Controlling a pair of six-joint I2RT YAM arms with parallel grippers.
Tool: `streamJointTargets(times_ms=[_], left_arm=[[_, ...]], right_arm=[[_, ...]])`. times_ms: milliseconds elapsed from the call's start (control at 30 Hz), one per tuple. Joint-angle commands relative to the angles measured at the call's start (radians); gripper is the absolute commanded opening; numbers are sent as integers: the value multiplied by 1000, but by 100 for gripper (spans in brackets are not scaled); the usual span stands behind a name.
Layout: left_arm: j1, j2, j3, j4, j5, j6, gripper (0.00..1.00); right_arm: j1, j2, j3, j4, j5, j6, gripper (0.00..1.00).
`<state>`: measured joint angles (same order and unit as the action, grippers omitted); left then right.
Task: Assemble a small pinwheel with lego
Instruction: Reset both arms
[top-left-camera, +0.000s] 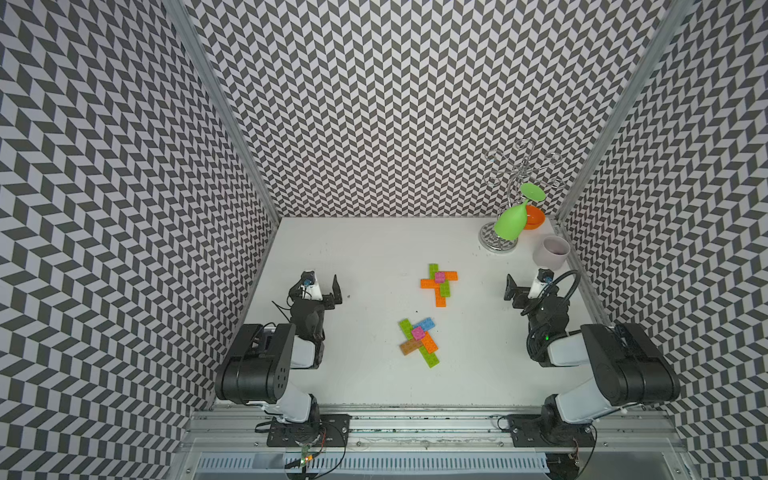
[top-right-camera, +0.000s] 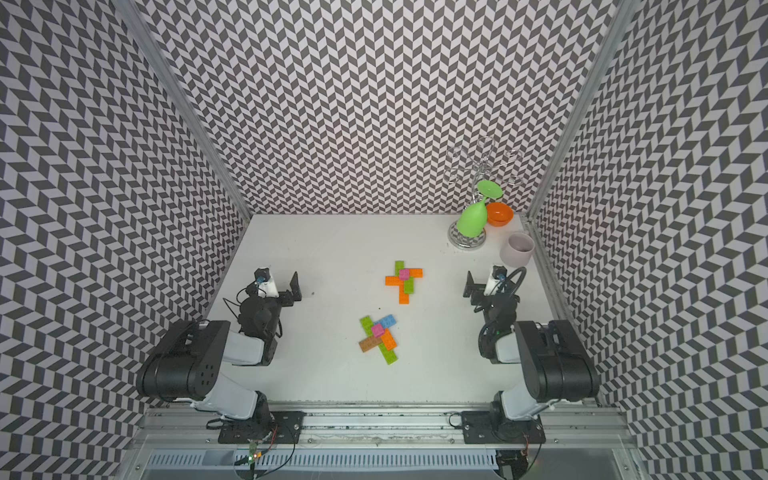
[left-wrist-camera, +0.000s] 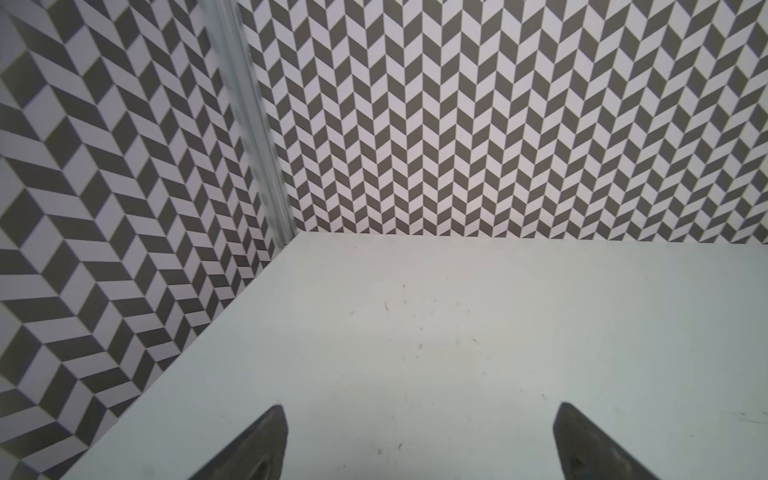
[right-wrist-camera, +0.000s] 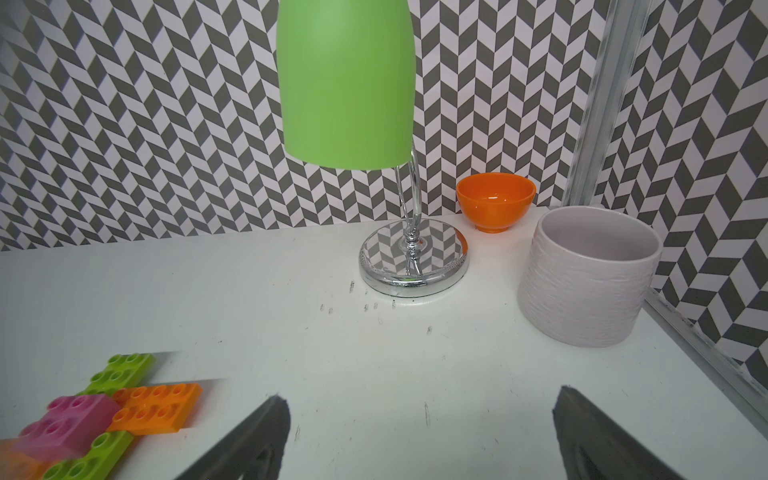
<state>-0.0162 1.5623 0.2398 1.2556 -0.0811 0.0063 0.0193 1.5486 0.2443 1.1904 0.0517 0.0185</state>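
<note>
Both your pincers are spread wide and hold nothing. The left pincer (left-wrist-camera: 419, 409) hangs over bare table (left-wrist-camera: 457, 332) on the left side. The right pincer (right-wrist-camera: 419, 395) hangs on the right side and faces the far right corner. There a green glass (right-wrist-camera: 345, 83) hangs upside down on a chrome stand (right-wrist-camera: 413, 266), with an orange bowl (right-wrist-camera: 495, 201) behind it and a pale cup (right-wrist-camera: 590, 274) beside it.

The lego lies flat on the table between your two arms, as two crosses well apart from each other. The far cross (top-left-camera: 438, 284) is lime green and orange with a pink square (top-left-camera: 439, 277) on its middle. Its green bricks run from the front rail towards the back wall, as does the orange one at the near end, and the other two orange ones lie across them. The near cross (top-left-camera: 419, 341) joins lime green, blue, orange and brown bricks under a second pink square (top-left-camera: 418, 333). Its green line slants from far left to near right.

The far cross sits level with both pincers and is closer to your right one, whose wrist view catches its edge. The near cross lies about midway between the arms and nearer the front rail than either pincer. To reach it, I judge either arm would have to draw back and swing inward.

Both crosses look finished to me, though from above you cannot tell whether every brick is pressed fully home.
</note>
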Motion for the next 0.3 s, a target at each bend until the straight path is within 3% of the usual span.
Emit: streamJointTargets(times_ms=[0,200,267], left_arm=[[-2,-8,15,-2,10,-13,100],[4,0,32,-25,18,-14,100],[-4,-21,-24,62,18,-7,100]], right_arm=[[5,-6,10,76,-4,-16,99],[7,-5,9,74,-1,-18,99],[7,-6,10,74,-1,-18,99]])
